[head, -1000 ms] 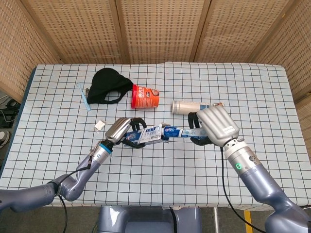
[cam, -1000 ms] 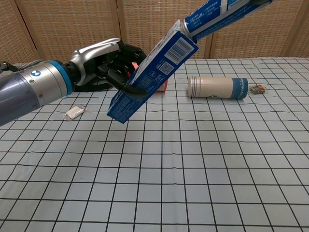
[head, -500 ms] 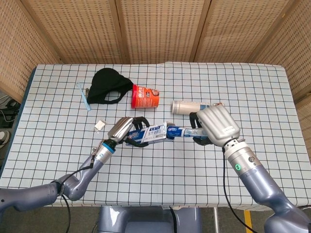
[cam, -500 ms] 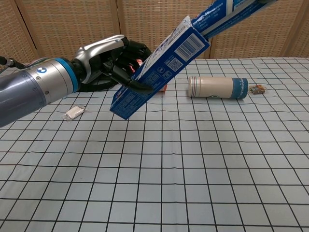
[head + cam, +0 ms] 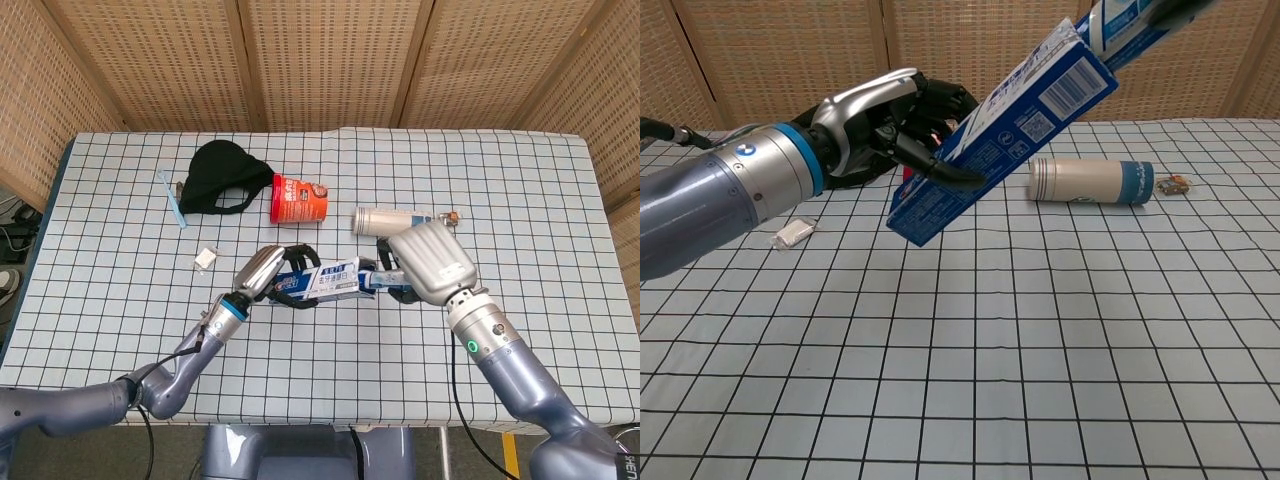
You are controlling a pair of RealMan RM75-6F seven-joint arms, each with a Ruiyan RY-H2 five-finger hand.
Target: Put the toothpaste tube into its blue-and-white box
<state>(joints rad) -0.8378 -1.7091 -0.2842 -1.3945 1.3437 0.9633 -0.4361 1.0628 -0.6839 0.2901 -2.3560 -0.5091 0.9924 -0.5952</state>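
My left hand (image 5: 268, 272) (image 5: 890, 125) grips the blue-and-white box (image 5: 322, 281) (image 5: 1002, 136) and holds it tilted above the table, open end up toward the right. The toothpaste tube (image 5: 377, 277) (image 5: 1131, 20) sticks out of that open end, most of its length inside the box. My right hand (image 5: 425, 263) holds the tube's outer end; in the chest view that hand is out of frame.
On the checked tablecloth (image 5: 520, 200) lie a white and blue cylinder (image 5: 390, 219) (image 5: 1090, 181), a red cup (image 5: 298, 198) on its side, a black cloth (image 5: 225, 176), a light blue toothbrush (image 5: 171, 196), a small white packet (image 5: 206, 258) (image 5: 793, 233) and a small wrapper (image 5: 1176, 183).
Both hands have come closer together. The box has shifted right and the tube has slid deeper into it, with less of it showing.
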